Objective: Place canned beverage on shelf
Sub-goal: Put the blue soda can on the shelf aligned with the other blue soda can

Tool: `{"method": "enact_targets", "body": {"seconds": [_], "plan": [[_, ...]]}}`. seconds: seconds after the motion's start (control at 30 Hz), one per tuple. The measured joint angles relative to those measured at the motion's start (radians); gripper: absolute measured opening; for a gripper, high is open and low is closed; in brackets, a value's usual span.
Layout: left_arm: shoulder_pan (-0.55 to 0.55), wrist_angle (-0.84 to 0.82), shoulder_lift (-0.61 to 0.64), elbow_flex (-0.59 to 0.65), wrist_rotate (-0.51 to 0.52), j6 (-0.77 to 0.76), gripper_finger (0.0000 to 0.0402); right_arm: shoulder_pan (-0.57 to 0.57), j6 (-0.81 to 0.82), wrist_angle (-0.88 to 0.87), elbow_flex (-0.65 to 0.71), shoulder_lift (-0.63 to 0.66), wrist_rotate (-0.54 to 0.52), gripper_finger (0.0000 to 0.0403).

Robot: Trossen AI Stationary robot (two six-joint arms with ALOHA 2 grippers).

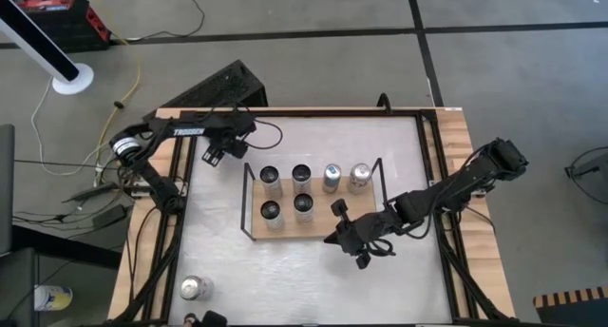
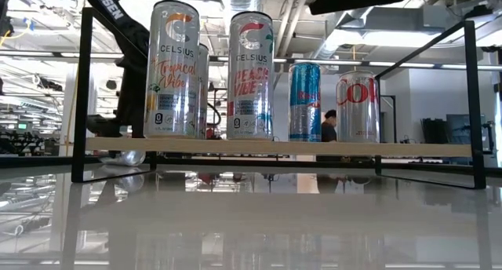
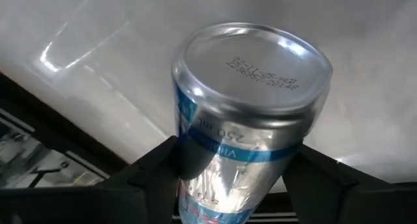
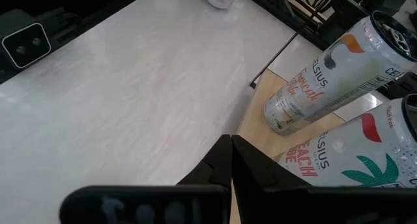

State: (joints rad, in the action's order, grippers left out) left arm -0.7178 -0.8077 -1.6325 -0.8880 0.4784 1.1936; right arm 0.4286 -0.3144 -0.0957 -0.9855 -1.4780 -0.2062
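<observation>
1. Silver and blue, a slim can (image 3: 251, 87) sits between the two dark fingers (image 3: 153, 175) of the left end effector (image 1: 223, 148), its date-stamped base turned towards the wrist camera. The fingers press against both of its sides, clamped on it.
2. From above, the left end effector hangs over the far left part of the white desk (image 1: 313, 279), just beyond the shelf's (image 1: 288, 230) far left corner, so the slim can is off the shelf.
3. Six cans stand upright on the shelf's light-wood board: four tall ones in a square at the left end, and two shorter ones in the far row to their right.
4. At desk height, the nearest tall cans read as Celsius Tropical Vibe (image 2: 174, 66) and Celsius Peach Vibe (image 2: 251, 74), with a blue can (image 2: 304, 101) and a silver Coke can (image 2: 358, 105) alongside.
5. With fingers pressed together and nothing between them, the right end effector (image 1: 340, 234) hovers at the shelf's near edge, towards its right end.
6. One more silver can (image 1: 195, 287) stands alone near the desk's near left corner, well apart from the shelf.
</observation>
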Motion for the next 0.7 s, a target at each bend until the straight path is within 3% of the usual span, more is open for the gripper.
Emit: {"method": "enact_targets", "body": {"seconds": [0.07, 0.23, 0.5, 0.7], "plan": [[0.0, -0.011, 0.019, -0.008, -0.022, -0.016, 0.0196, 0.0, -0.001, 0.0, 0.0, 0.0, 0.0, 0.0028], [0.001, -0.057, 0.104, -0.063, -0.112, -0.125, 0.0194, -0.001, -0.001, 0.011, 0.0, 0.0, 0.0, 0.0028], [0.005, -0.058, 0.335, -0.2, -0.146, -0.286, 0.0194, -0.035, -0.001, 0.031, 0.0, 0.0, -0.001, 0.0028], [0.005, 0.042, 0.54, -0.296, -0.386, -0.537, 0.0194, -0.089, -0.078, 0.118, 0.0, 0.0, -0.002, 0.0028]]}}
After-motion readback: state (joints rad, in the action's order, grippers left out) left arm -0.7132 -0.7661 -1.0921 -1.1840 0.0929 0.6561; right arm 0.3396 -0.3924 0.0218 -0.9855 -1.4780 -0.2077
